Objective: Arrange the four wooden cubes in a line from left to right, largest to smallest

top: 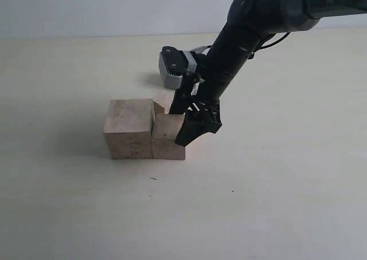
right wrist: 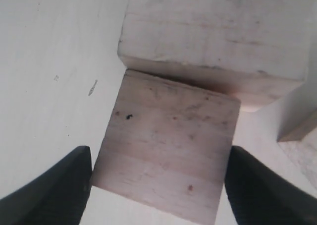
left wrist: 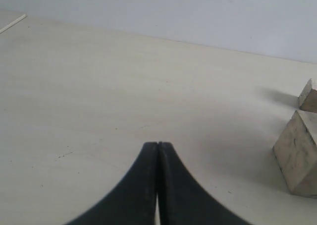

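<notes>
Three wooden cubes show in the exterior view. The largest cube (top: pixel 129 128) (right wrist: pixel 213 31) stands on the table, and a mid-sized cube (top: pixel 166 137) (right wrist: pixel 168 136) rests against its right side. My right gripper (top: pixel 176 127) (right wrist: pixel 161 185) reaches down over this mid-sized cube, with a finger pressed on each of two opposite faces. Just behind that pair a smaller cube (top: pixel 163 101) (right wrist: pixel 304 136) is partly hidden by the arm. My left gripper (left wrist: pixel 158 144) hovers shut and empty over bare table, with two cubes (left wrist: pixel 299 155) off to one side of it.
The pale table (top: pixel 275 203) stretches around the cubes on all sides. The right arm (top: pixel 241 36) comes down from the upper right, its wrist camera (top: pixel 170 68) hanging behind the cubes. A thin pale strip (left wrist: pixel 12 24) lies far off in the left wrist view.
</notes>
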You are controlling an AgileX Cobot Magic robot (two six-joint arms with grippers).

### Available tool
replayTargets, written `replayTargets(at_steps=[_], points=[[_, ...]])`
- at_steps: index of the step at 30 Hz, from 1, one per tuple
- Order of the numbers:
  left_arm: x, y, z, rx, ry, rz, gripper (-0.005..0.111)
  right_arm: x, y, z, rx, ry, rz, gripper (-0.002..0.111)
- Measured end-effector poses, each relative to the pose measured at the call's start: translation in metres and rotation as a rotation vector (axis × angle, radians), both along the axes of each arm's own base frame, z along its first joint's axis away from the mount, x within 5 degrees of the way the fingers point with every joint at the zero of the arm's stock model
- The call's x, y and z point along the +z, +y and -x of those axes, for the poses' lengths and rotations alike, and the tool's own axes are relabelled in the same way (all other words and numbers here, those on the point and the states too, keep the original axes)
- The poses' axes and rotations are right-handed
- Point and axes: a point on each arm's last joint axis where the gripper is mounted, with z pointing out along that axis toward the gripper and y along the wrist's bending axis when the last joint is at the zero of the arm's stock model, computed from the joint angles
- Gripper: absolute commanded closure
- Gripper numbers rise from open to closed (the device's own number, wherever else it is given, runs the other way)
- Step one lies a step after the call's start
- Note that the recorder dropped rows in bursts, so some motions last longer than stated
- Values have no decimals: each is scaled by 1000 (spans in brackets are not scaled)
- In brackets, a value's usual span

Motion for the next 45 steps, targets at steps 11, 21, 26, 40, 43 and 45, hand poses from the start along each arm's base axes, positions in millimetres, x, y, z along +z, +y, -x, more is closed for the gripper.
replayTargets(at_steps=[11, 21, 26, 40, 43, 45], points=[[0, 0, 0, 0, 0, 0, 107, -2, 2, 0, 27, -15, -30, 108], [0, 0, 0, 0, 0, 0, 107, -2, 5, -2, 41, -38, -71, 108], [0, 0, 0, 0, 0, 0, 107, -6, 6, -4, 56, -69, -88, 108], [0, 0, 0, 0, 0, 0, 107, -7, 8, -7, 40, -107, -101, 59], [0, 0, 0, 0, 0, 0, 107, -7, 8, -7, 31, -98, -97, 39], [0, 0, 0, 0, 0, 0, 107, -7, 8, -7, 8, -88, -90, 31]])
